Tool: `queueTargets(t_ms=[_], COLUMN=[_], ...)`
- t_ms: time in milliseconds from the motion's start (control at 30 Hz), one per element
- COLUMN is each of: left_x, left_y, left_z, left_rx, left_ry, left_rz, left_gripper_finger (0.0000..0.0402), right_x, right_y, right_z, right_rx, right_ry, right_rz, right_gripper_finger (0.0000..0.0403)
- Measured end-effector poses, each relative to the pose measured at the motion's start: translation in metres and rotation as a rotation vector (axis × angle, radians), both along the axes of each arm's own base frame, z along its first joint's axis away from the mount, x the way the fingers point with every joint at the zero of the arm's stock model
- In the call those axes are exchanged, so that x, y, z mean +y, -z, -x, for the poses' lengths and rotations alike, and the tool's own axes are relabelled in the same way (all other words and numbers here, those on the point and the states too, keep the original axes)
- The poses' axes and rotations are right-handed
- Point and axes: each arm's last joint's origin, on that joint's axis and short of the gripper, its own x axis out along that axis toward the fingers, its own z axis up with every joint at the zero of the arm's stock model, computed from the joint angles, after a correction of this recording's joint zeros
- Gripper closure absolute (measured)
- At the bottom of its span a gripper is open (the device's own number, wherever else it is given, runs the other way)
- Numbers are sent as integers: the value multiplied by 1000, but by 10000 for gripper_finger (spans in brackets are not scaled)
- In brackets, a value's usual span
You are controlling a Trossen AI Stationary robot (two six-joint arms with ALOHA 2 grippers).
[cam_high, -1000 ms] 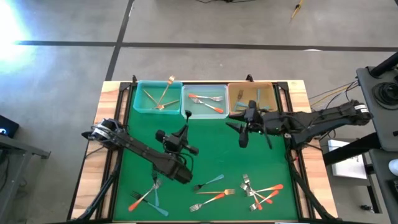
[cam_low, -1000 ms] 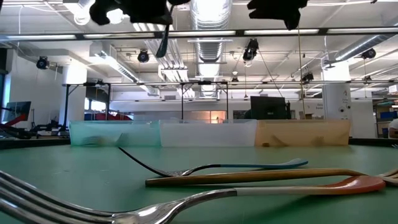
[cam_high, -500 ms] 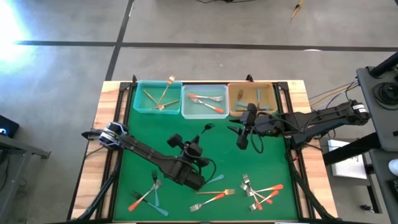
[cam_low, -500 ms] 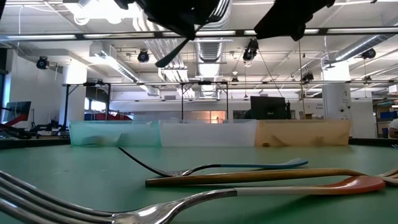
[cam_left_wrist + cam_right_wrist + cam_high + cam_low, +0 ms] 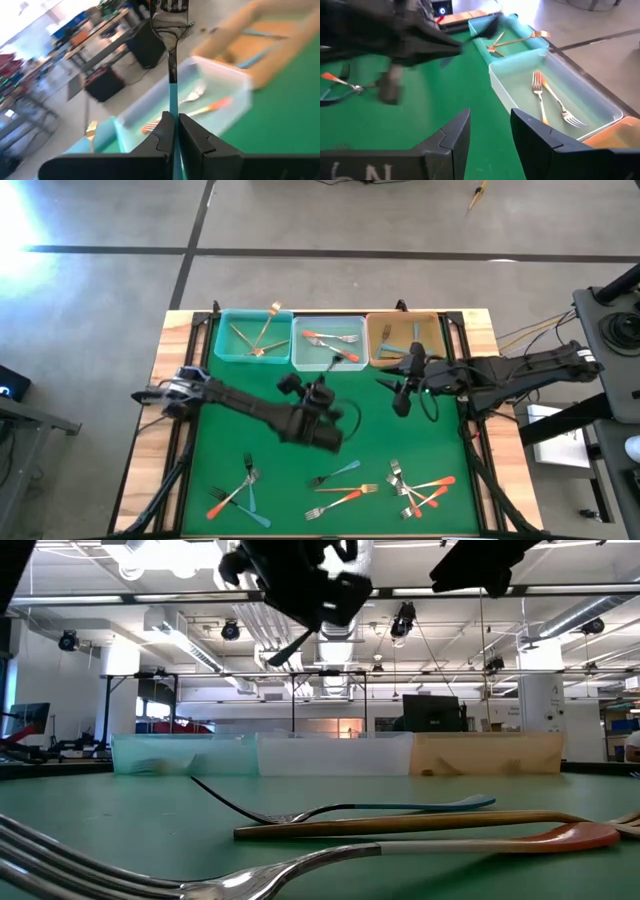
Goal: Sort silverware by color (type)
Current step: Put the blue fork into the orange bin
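Teal is the colour to watch: the left gripper (image 5: 172,131) has its fingers pinched tight on a teal-handled fork (image 5: 171,85), carried in the air above the middle of the tabletop (image 5: 230,455), tines pointing toward the bins along the far edge. Going left to right there, the teal bin (image 5: 253,337) holds gold forks (image 5: 257,333), the clear bin (image 5: 328,345) orange-handled ones (image 5: 330,346), and the tan bin (image 5: 403,340) at the far right corner holds a blue-handled fork (image 5: 414,338), as best I can make out.

To do this step well, I'd say the left arm should carry on rightward past the clear bin it now points at and release only once the fork is squarely over the tan bin, held low so it doesn't bounce out. The right gripper (image 5: 402,392) hangs just in front of that tan bin with its fingers spread and nothing between them; it would do well to clear off or the two arms may crowd each other.

More forks wait along the near edge: a small group near the left corner (image 5: 238,491), a few in the middle (image 5: 342,485), a pile toward the right (image 5: 420,486).

Writing: only a fragment on the right gripper's housing (image 5: 357,173), reading roughly "N"; I can't read more.
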Motion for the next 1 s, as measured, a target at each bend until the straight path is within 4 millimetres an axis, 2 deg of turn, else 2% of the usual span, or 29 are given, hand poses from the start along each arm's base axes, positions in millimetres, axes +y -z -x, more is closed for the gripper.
queueTargets(t_ms=[200, 300, 367, 467, 533, 600, 667, 833, 900, 1000], left_x=[53, 65, 67, 62, 55, 49, 48, 67, 76, 89], left_y=[2, 3, 2, -1, -10, -21, -29, -36, -34, -23], left_z=[-10, -20, -33, -56, -69, -76, -80, -79, -77, -75], left_rx=[19, 100, 169, 190, 110, -1, -84, -132, -125, -116], left_ry=[-110, -45, 112, 542, 843, 1017, 1021, 675, 601, 581], left_rz=[71, 111, 180, 305, 343, 326, 271, 118, 109, 177], left_gripper_finger=[401, 401, 401, 401, 401, 401, 401, 401, 401, 401], right_x=[-2, -2, -2, -2, -2, -2, -3, -3, -3, -4], right_y=[-6, -7, -7, -6, -5, -4, -2, 2, 1, -3], right_z=[11, 14, 15, 16, 16, 16, 18, 20, 21, 24], right_rx=[-29, -20, -17, -9, -1, 10, 32, 74, 62, 35], right_ry=[10, 11, 11, 11, 11, 13, 21, 34, 30, 41], right_rz=[-23, -24, -23, -22, -21, -22, -32, -44, -43, -24], right_gripper_finger=[271, 271, 271, 271, 271, 271, 271, 271, 271, 271])
